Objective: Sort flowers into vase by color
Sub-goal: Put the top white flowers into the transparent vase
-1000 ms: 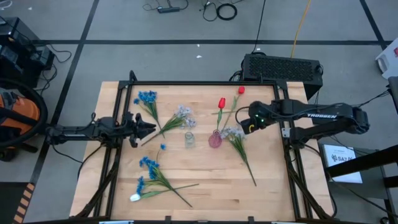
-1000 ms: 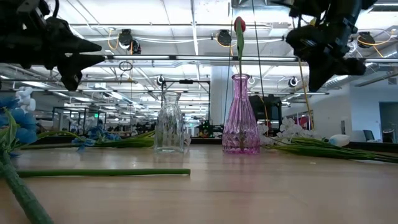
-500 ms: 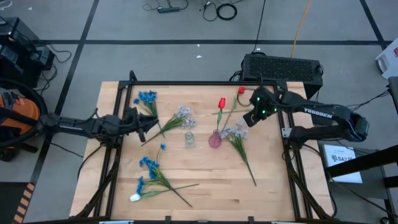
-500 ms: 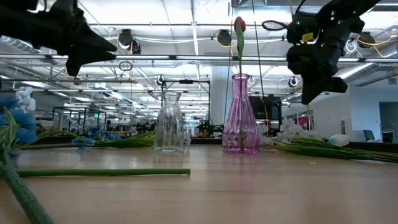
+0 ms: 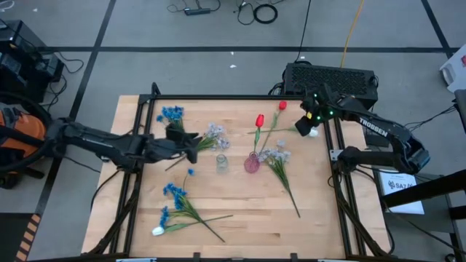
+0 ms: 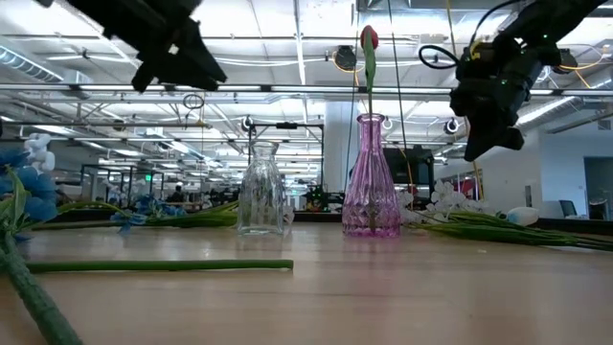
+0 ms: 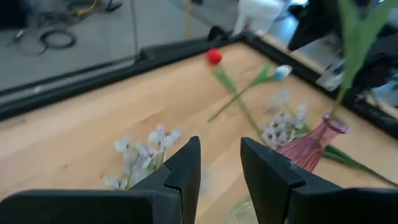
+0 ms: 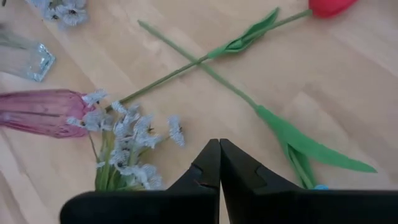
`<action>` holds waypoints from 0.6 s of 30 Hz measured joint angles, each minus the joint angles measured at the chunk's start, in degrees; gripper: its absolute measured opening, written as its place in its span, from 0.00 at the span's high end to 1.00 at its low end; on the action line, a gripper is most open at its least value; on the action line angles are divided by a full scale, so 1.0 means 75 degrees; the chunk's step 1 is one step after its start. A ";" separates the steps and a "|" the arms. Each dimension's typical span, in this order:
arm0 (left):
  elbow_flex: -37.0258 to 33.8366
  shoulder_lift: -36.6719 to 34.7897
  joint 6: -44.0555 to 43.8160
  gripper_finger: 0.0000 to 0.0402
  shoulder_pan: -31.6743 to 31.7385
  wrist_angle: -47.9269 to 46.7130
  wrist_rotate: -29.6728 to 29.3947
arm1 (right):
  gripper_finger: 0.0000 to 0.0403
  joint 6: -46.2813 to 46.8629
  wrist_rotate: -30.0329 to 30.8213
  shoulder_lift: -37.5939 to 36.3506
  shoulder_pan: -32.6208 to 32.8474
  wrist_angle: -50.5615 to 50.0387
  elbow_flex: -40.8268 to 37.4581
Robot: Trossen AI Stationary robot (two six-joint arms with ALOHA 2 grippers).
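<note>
Flowers lie scattered on the wooden desk. One red tulip stands upright in the pink vase near the desk's middle; the low view shows its bud above the vase mouth. A second red tulip lies flat near the far edge, its stem crossing a green stem on the boards in the right wrist view. A pale lavender-white spray lies just beside the pink vase on its right-edge side, its stem running toward the near edge. Another pale spray lies beyond the clear vase, which stands empty just left of the pink one. A blue cluster lies near the far left corner; more blue sprays lie toward the near left corner, with a white bud at the near edge.

The left gripper has advanced from the left edge inward and now hangs over the stem of the pale spray, its jaws parted with a narrow gap. The right gripper has drawn back from beside the pink vase toward the far right corner, jaws pressed together and empty.
</note>
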 joint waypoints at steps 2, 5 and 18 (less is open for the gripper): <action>0.0475 0.0491 -0.0509 0.70 0.0057 -0.0556 -0.0016 | 1.00 -0.0221 -0.0138 0.0002 -0.0056 0.0003 0.0000; 0.1186 0.1133 -0.1251 0.70 0.0271 -0.1501 0.0054 | 1.00 -0.0411 -0.0137 0.0003 -0.0059 0.0017 0.0000; 0.2768 0.2495 -0.0531 0.70 0.2320 -0.3999 0.2646 | 1.00 0.0326 -0.0111 0.0003 -0.0056 -0.0199 0.0000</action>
